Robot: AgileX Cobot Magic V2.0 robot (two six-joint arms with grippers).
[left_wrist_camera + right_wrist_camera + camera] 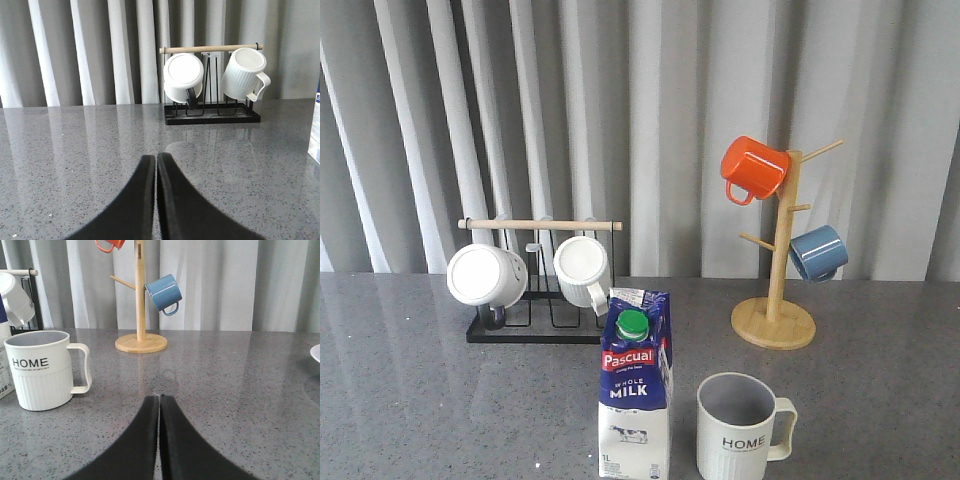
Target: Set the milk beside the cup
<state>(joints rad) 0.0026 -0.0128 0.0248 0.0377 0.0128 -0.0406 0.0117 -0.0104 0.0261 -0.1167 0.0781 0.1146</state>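
both grippers, left (156,165) and right (159,407), hung low over the table (420,400), fingers pressed together; milk (636,385) stood lower centre, just left of the cup (740,430).

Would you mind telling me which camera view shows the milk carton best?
The front view: the milk carton stands almost whole there, green cap and label facing the camera, just left of the cup. The left wrist view catches only a sliver of it at the frame edge; the right wrist view likewise shows just an edge strip.
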